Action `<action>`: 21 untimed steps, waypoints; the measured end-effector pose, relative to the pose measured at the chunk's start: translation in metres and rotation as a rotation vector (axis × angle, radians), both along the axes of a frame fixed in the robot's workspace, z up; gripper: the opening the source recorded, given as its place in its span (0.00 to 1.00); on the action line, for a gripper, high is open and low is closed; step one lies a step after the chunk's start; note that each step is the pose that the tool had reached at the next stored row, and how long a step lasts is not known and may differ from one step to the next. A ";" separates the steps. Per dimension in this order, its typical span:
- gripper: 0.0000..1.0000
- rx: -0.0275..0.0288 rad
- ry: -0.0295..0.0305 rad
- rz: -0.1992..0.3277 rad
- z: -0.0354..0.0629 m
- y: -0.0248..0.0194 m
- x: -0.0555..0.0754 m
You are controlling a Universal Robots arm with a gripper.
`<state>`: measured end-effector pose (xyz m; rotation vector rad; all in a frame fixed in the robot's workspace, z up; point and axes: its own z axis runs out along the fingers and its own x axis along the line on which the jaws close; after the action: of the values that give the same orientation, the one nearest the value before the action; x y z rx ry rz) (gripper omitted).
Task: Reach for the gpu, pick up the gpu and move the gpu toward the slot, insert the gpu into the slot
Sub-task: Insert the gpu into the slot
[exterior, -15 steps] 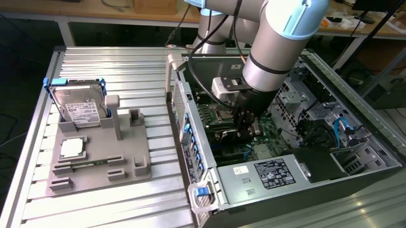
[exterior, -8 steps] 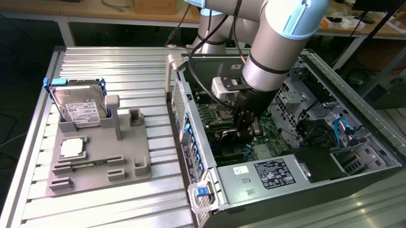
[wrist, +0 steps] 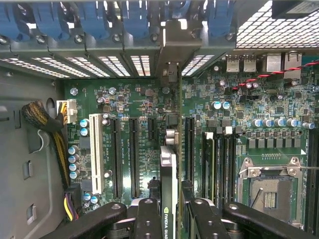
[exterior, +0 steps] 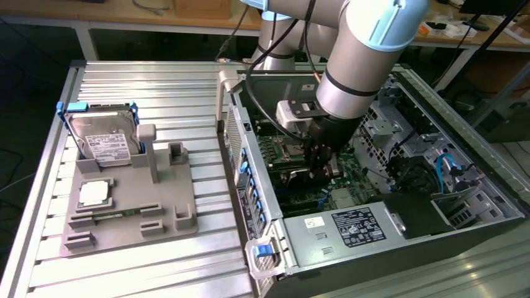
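Tool (wrist: 171,215) gripping gpu (wrist: 169,164) edge-on, over green motherboard (wrist: 129,99), metal table (exterior: 149,261)

A hard drive (exterior: 103,141) and a processor chip (exterior: 94,193) sit on a grey holder (exterior: 133,231), well apart from the claw (exterior: 321,166).

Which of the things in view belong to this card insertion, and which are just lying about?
In the job: the gpu, gripped edge-on by the claw over the motherboard.

Lying about: the hard drive and the processor chip on the grey holder outside the case; the memory strips; the processor socket.
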<state>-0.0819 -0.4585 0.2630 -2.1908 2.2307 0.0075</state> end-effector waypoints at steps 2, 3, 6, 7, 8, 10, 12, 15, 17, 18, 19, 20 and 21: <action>0.27 0.0000 0.0000 0.000 -0.0001 0.0000 0.000; 0.27 -0.0003 0.0002 0.000 -0.0007 0.0001 0.000; 0.27 0.0012 -0.0006 0.000 -0.0037 0.0001 0.000; 0.27 0.0007 -0.0003 0.000 -0.0037 0.0001 0.000; 0.27 0.0000 0.0000 0.000 -0.0037 0.0001 0.000; 0.27 -0.0004 0.0001 0.000 -0.0040 0.0000 0.000; 0.27 0.0000 0.0000 0.000 -0.0043 0.0000 0.000; 0.27 0.0000 0.0000 0.000 -0.0046 0.0000 0.000; 0.27 -0.0001 0.0000 0.000 -0.0049 0.0000 0.000; 0.27 0.0000 0.0000 0.000 -0.0050 0.0000 0.000; 0.27 0.0000 -0.0001 0.000 -0.0053 0.0000 0.000; 0.27 -0.0001 0.0000 0.000 -0.0055 0.0000 0.000; 0.27 -0.0001 0.0000 0.000 -0.0060 0.0000 -0.001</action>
<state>-0.0826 -0.4585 0.2571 -2.1909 2.2307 0.0074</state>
